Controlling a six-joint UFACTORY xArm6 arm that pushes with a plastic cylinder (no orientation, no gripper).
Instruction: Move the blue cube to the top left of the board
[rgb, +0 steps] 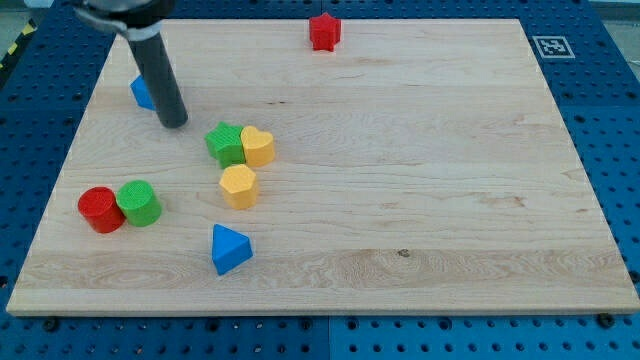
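The blue cube (142, 92) sits near the board's left edge in the upper left part of the view, partly hidden behind my rod. My tip (174, 123) rests on the board just right of and below the cube, close to it or touching it. The wooden board (400, 180) fills most of the view.
A green block (225, 144) and a yellow heart-shaped block (259, 147) touch near the middle left, with a yellow hexagonal block (238, 186) below them. A red cylinder (100, 209) and green cylinder (139, 203) sit at lower left. A blue triangular block (229, 249) lies lower. A red star block (324, 31) is at top.
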